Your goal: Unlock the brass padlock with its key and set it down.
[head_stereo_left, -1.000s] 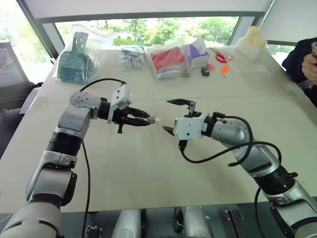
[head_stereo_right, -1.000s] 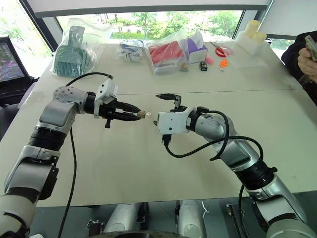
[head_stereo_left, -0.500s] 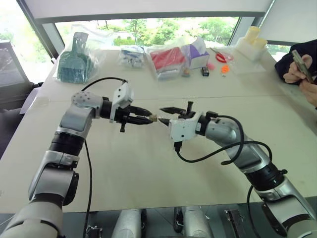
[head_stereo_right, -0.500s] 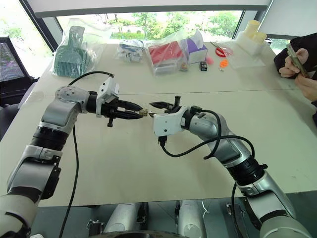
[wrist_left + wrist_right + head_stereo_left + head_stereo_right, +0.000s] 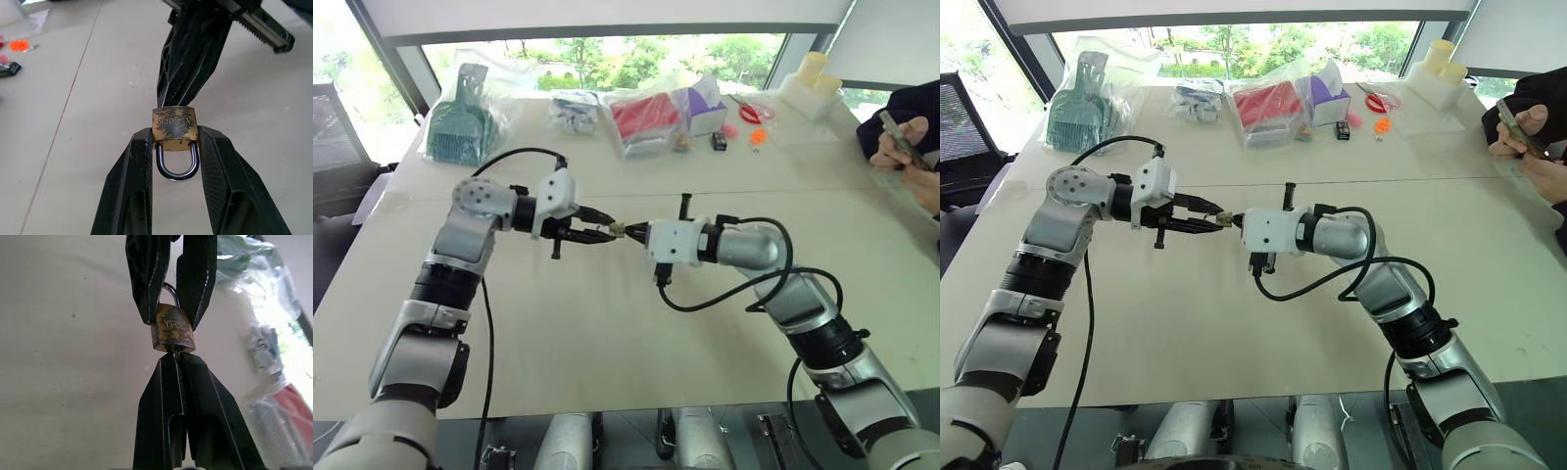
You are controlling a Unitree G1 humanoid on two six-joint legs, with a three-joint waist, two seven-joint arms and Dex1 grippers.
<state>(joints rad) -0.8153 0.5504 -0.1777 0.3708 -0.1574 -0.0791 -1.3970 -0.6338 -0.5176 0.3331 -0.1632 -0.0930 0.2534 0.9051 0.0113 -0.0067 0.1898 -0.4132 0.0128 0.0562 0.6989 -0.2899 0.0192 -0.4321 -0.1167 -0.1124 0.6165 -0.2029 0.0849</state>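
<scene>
well above the pale table [image 5: 607, 323], the two claws meet tip to tip in mid-air. the left claw [image 5: 174, 147] grips the brass padlock [image 5: 174, 128] by its sides, one black finger pressed against each edge of the dull-gold body. in the left wrist view the padlock's silvery shackle [image 5: 177, 164] loops back between those two fingers, toward the wrist, and looks seated in the body. the padlock's far end faces the right claw [image 5: 176, 357], whose two fingers are pressed together into a single point that touches the middle of that face. a thin sliver of pale metal shows just at the pinched tips in the right wrist view, likely the key [image 5: 174, 352], though it is too small to tell for sure. from the head cameras the padlock [image 5: 1222, 219] is a small spot between the two arms, held clear of the table and nearer me than its middle seam.

along the far edge of the table lie a teal dustpan in a clear bag [image 5: 460, 122], a bag with something red inside [image 5: 646, 117], a purple and white box [image 5: 705, 106], small dark and orange trinkets [image 5: 756, 137], and a pale container [image 5: 811, 83]. at the right edge a person's hands [image 5: 901, 137] hold a phone.
</scene>
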